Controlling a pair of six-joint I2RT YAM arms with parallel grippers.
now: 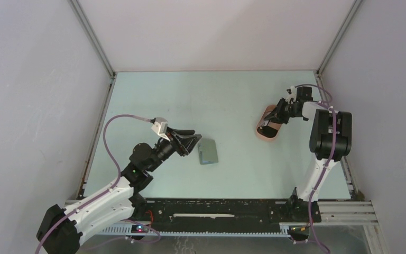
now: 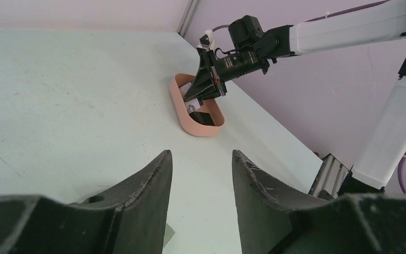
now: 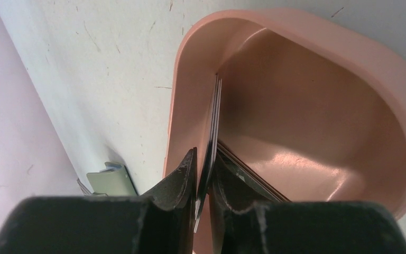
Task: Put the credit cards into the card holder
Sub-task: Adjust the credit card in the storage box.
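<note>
Credit cards [image 3: 215, 106] — standing on edge inside the salmon-pink oval tray [image 3: 317, 24], with the right end effector [image 3: 205, 154] straddling them at a narrow gap; whether it is clamping them cannot be told. Card holder [image 1: 208, 152] — lying flat on the tabletop [image 1: 190, 95], with the left end effector [image 1: 194, 136] hovering just beside it, half spread and carrying nothing.

A lab robot cell. Grey panels [image 1: 217, 32] wall the table [image 1: 232, 95]; left arm [image 1: 108, 198] and right arm [image 1: 328, 135] are bolted at its near edge.
</note>
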